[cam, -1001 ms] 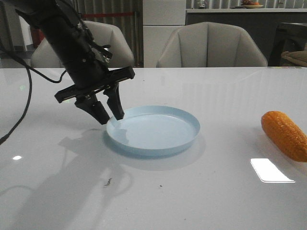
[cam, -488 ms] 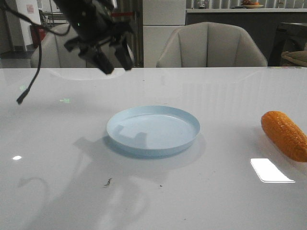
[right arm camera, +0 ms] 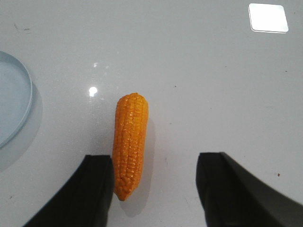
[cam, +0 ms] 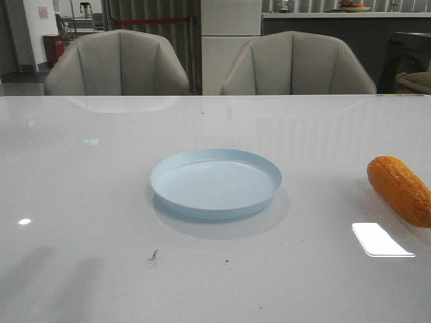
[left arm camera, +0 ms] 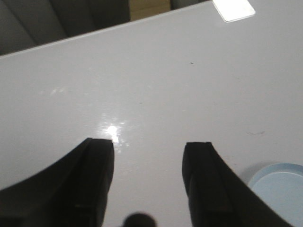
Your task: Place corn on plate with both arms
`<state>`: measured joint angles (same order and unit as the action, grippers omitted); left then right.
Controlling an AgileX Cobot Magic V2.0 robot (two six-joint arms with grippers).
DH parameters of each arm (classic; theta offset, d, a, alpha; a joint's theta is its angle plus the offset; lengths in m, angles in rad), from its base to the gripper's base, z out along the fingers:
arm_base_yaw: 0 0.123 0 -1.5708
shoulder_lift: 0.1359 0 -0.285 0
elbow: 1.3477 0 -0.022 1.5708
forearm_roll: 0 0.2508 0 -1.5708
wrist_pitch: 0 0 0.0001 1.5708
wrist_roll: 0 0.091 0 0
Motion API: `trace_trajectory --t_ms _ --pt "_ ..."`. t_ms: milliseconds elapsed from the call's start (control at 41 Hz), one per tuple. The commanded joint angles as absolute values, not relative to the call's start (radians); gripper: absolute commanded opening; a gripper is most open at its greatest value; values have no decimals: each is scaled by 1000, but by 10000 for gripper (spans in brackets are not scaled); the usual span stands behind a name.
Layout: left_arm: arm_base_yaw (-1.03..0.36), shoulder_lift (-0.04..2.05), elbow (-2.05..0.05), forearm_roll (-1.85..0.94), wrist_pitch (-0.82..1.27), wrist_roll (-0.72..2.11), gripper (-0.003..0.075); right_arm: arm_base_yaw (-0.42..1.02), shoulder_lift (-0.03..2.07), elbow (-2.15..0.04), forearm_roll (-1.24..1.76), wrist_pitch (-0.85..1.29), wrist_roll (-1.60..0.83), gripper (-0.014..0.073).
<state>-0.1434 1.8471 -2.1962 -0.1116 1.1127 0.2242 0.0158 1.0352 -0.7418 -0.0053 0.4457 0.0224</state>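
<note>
1. Corn (cam: pixel 399 189): an orange cob lying on its side on the white table (cam: pixel 81 175), near the right edge of the front view and well apart from the plate (cam: pixel 215 183). Bare table lies between the two.

2. Plate: pale blue, round and shallow with a low raised rim; it sits near the middle of the table and holds nothing. (The task is therefore judged to be at its start, with the corn not yet lifted.)

3. Right gripper (right arm camera: pixel 156 184): seen only in its wrist view, with the two black fingers spread wide and nothing between them. The corn lies below, its lower tip close beside one finger (right arm camera: pixel 90 189) rather than centred in the gap.

4. Left gripper (left arm camera: pixel 149 184): likewise spread apart and carrying nothing, above bare table; a sliver of the plate shows at the corner of its wrist view. Neither arm appears in the front view.

5. Expected handling (a judgement from appearance): the cob looks rigid and fairly light. Its round section suggests it may roll on the glossy table if nudged from one side. The bumpy rows of kernels should give the pads some purchase.

6. Suggested hold: across the thick middle of the cob, fingers closing on opposite sides of its width, not on the tapered end, where the narrowing surface could let it squeeze out. The gripper would first need centring over the cob.
</note>
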Motion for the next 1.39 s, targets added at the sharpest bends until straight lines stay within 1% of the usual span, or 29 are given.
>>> trace_trajectory --t_ms 0,73,195,415,513,684,806,928,1050,1221,1367 --pt "-95 1735 -2168 -115 1034 236 401 18 1023 -778 -11 391 22 492" --pt "-55 1683 -2086 -115 988 235 401 18 1023 -778 -11 391 22 492" --pt "-3 1569 -1857 -117 874 237 400 18 1023 -778 -11 391 22 492" --pt "15 1269 -1248 -123 492 237 400 18 1023 -778 -11 391 22 492" --pt "15 1134 -1021 -135 353 237 400 18 1023 -778 -11 394 22 492" --pt "15 986 -759 -155 286 237 400 18 1023 -778 -11 444 22 492" --pt "15 926 -676 -169 286 237 400 18 1023 -778 -11 489 22 492" --pt "15 906 -664 -169 290 237 400 18 1030 -807 -11 489 22 492" --pt "15 906 -664 -169 288 237 401 18 1080 -888 -12 546 22 492" --pt "15 906 -664 -171 288 237 400 18 1250 -1076 -12 738 -7 492" --pt "15 906 -664 -171 292 237 401 18 1408 -1236 -12 831 -21 492"
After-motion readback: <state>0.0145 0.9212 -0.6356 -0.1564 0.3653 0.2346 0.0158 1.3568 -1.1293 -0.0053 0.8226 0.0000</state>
